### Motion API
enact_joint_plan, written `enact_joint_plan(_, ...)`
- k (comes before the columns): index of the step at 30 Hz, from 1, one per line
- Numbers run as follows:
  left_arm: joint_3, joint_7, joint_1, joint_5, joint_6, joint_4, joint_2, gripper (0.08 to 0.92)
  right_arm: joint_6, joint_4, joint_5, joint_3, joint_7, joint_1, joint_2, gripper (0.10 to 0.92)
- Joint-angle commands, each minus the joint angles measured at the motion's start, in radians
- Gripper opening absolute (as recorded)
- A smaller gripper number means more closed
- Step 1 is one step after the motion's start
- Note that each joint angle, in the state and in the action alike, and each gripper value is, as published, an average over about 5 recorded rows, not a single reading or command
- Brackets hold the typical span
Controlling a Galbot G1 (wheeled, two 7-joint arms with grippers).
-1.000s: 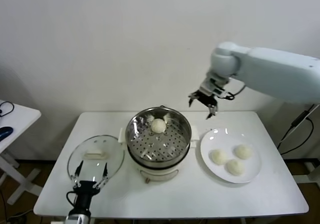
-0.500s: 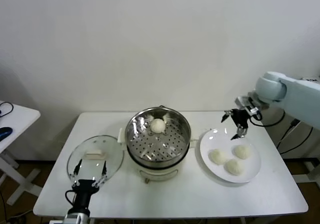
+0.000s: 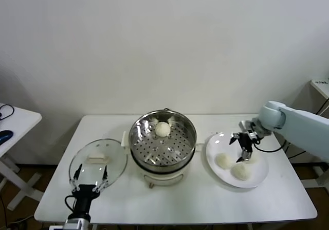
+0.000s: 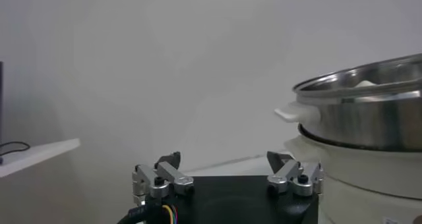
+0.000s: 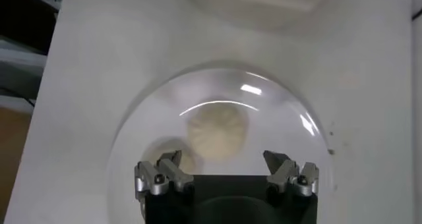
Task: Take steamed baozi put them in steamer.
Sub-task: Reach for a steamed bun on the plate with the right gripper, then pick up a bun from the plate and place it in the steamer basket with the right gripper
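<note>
White wall fills the upper half of the head view, and below it a white table [image 3: 288, 199] carries everything. One steamed baozi [image 3: 163, 129] sits on the perforated tray inside the steamer [image 3: 162, 143], toward the tray's far edge, at the centre of the frame. The steamer's shiny pot rests on a white base, and in the left wrist view its steel wall [image 4: 369, 116] rises at the right side of the picture. Right of centre in the head view, a white plate [image 3: 258, 178] holds the other buns: one at its left [image 3: 224, 161], one at its lower middle [image 3: 240, 171], and one at its upper right [image 3: 252, 157], partly hidden behind the right gripper [image 3: 240, 147]. That gripper hangs over the plate with its fingers spread wide and nothing between them; the right wrist view shows a bun [image 5: 215, 132] lying ahead of the parted fingers, with a second bun [image 5: 165, 154] beside it. At the lower left of the head view, a round glass lid [image 3: 98, 160] with a white handle lies flat on the table just beside the steamer. The left gripper [image 3: 90, 174] is held well above the table at its near edge, over the lid's near rim, its fingers also spread and empty. A second white table [image 3: 15, 122] shows at the far left edge.
</note>
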Motion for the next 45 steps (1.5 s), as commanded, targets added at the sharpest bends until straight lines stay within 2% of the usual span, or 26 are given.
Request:
enact_joint_plan(1, 0.001, -0.001, -0.001, 0.002, 0.002, 0.002, -0.001, 0.823, -0.012, -0.050, -0.017, 0.047, 0.011, -0.088, 0.041, 0.823)
enact_joint_plan(23, -0.003, -0.002, -0.005, 0.001, 0.000, 0.015, -0.004, 0.823, 0.001, -0.138, -0.044, 0.087, 0.001, -0.132, 0.115, 0.821)
enact_joint_plan(25, -0.003, -0.002, -0.005, 0.001, 0.000, 0.015, -0.004, 0.823, 0.002, -0.142, -0.045, 0.089, -0.002, -0.132, 0.119, 0.811)
enact_joint_plan(33, -0.001, -0.003, -0.006, 0.001, 0.000, 0.016, -0.007, 0.823, 0.006, -0.151, -0.049, 0.095, -0.009, -0.136, 0.125, 0.685)
enact_joint_plan(40, -0.002, -0.003, -0.005, 0.001, 0.001, 0.014, -0.007, 0.823, 0.008, -0.150, -0.041, 0.101, -0.008, -0.129, 0.123, 0.655)
enact_joint_plan(45, -0.002, -0.003, -0.005, 0.002, 0.001, 0.013, -0.007, 0.823, 0.001, -0.125, 0.031, 0.077, -0.005, -0.057, 0.108, 0.647)
